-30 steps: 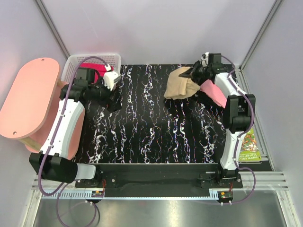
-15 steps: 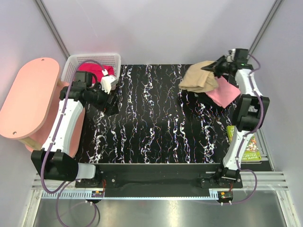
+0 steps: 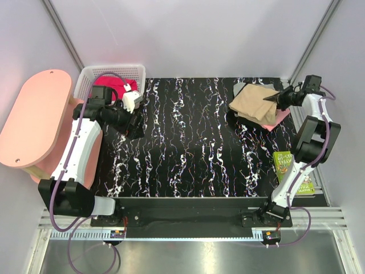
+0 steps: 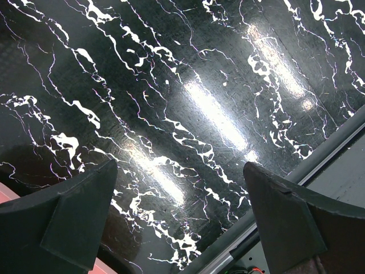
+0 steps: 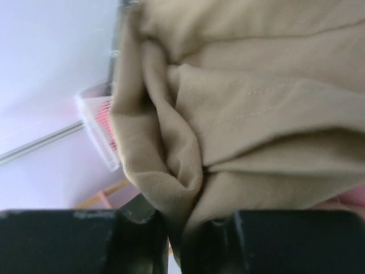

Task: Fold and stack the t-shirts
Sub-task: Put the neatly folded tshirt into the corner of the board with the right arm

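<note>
At the far left stands a pink side table (image 3: 34, 123), off the mat (image 3: 188, 148). Just beside it, at the mat's far left corner, sits a white basket (image 3: 114, 68) with the red shirt (image 3: 108, 84) bunched inside.

The left gripper (image 3: 136, 127) hangs above the mat just in front of the basket. In its wrist view the left gripper (image 4: 181, 222) has its fingers (image 4: 80, 217) spread wide, with only the glossy black-and-white mat between them. It holds nothing and touches no cloth.

The middle of the mat carries nothing that the views show.

At the far right corner lies the tan shirt (image 3: 254, 101), folded into a rough rectangle. It rests on the pink shirt (image 3: 278, 118), which shows along the tan one's near and right edges. Whether more dark cloth lies under the pile cannot be told against the black mat.

The right gripper (image 3: 278, 98) is at the tan shirt's right edge, its arm reaching along the right side of the table. In the right wrist view the tan shirt (image 5: 256, 103) fills most of the picture in soft creases. One fold runs down into the narrow gap between the two dark fingers (image 5: 296, 240). The right gripper (image 5: 197, 228) is thus nearly pressed together, pinching that fold. A sliver of pink shirt (image 5: 355, 197) shows at the right edge there.

Nearer the arms, at the right edge beside the mat, lies a green book (image 3: 283, 162), partly hidden by the right arm.
</note>
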Controlling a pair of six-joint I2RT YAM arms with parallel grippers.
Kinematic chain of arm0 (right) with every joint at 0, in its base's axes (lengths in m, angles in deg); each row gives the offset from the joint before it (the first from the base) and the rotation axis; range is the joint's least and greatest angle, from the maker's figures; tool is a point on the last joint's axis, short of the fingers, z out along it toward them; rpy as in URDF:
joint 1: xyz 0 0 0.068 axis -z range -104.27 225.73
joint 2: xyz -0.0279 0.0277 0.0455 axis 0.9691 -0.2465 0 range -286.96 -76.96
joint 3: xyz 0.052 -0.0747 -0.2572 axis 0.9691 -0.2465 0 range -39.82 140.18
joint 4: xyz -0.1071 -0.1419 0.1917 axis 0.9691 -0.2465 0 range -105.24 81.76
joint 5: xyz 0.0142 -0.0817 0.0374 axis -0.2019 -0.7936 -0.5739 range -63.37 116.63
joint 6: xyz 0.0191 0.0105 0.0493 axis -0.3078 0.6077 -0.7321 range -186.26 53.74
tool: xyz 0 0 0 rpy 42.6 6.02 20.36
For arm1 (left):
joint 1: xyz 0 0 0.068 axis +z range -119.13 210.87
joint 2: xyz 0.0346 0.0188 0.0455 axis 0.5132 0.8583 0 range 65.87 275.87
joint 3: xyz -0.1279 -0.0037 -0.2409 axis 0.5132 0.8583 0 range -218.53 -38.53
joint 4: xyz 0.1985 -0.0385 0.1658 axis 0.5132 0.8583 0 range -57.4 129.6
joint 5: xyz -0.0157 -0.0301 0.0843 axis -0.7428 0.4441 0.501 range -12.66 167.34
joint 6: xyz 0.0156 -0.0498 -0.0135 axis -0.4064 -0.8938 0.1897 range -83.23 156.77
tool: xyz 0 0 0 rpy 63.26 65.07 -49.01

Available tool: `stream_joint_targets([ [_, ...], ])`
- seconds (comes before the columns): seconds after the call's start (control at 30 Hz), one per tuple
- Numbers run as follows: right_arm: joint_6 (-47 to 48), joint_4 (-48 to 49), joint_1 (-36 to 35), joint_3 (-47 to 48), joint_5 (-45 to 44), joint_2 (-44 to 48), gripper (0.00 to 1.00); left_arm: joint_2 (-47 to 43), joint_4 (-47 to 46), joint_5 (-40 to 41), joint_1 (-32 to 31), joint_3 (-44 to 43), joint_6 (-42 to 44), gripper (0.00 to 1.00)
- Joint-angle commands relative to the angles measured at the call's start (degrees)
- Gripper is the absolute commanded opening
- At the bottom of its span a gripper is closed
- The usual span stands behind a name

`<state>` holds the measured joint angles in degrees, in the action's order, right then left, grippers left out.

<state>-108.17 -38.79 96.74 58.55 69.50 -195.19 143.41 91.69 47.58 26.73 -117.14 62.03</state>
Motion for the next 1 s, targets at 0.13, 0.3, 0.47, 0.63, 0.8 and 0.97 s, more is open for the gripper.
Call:
stream_joint_targets([
  [0.13,10.7,-23.31,0.78,7.09,-19.74,-0.41,0.76,-0.63,-0.91,-2.14,0.27,-1.28,0.76,0.99],
  [0.3,12.29,-29.56,0.78,12.53,-32.22,-0.68,1.0,-1.69,-0.99,-2.41,0.27,-0.49,0.93,0.99],
  [0.47,11.68,-36.24,0.78,19.92,-40.67,2.3,1.0,-2.48,-0.82,-1.79,0.27,0.03,1.29,0.99],
  [0.63,7.39,-29.45,0.69,22.41,-22.93,7.4,1.0,-2.66,-0.82,-2.32,0.27,-0.67,0.85,0.99],
  [0.8,2.71,-21.93,-0.97,22.12,-4.21,2.06,1.0,-2.13,-0.64,-2.32,0.27,-1.99,0.15,0.99],
  [0.97,3.68,-20.08,-3.26,21.96,-4.11,-4.37,1.0,-1.25,-0.47,-1.71,0.27,-2.95,0.06,0.99],
])
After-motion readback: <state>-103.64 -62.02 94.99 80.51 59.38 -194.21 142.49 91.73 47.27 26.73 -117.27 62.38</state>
